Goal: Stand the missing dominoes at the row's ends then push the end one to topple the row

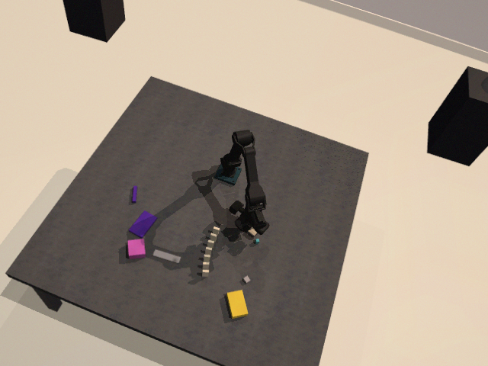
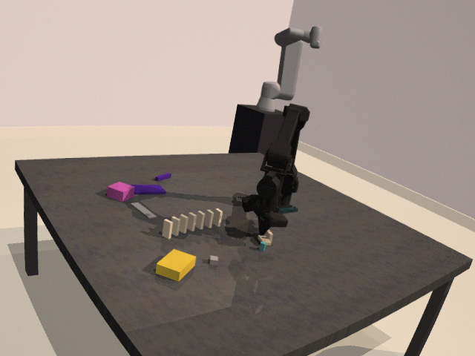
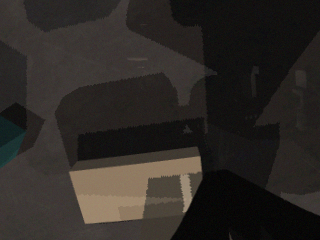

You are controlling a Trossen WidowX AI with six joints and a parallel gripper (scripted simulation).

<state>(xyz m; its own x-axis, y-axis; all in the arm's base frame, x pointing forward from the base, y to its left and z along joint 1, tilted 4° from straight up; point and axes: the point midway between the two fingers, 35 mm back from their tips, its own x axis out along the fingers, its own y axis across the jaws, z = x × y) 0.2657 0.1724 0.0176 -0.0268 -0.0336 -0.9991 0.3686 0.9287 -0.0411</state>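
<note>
A curved row of several cream dominoes (image 1: 208,251) (image 2: 191,221) stands upright on the dark table. Two loose cream dominoes lie together to the right of the row in the exterior view: one domino (image 2: 265,242) lies flat, and another domino (image 2: 270,234) is raised at its back. In the wrist view one cream domino (image 3: 110,185) shows large beside the finger. My gripper (image 2: 263,231) is open, low down at the loose dominoes. Whether it touches them I cannot tell. The arm partly hides them in the top view.
A small teal block (image 1: 257,240) (image 2: 262,246) (image 3: 9,142) lies close to the loose dominoes. A grey cube (image 1: 246,279) (image 2: 213,260) and yellow block (image 1: 237,303) (image 2: 175,263) lie nearer the front. A grey strip (image 1: 166,255) (image 2: 142,210), pink block (image 1: 136,248) (image 2: 120,190) and purple slab (image 1: 142,223) (image 2: 149,189) lie left.
</note>
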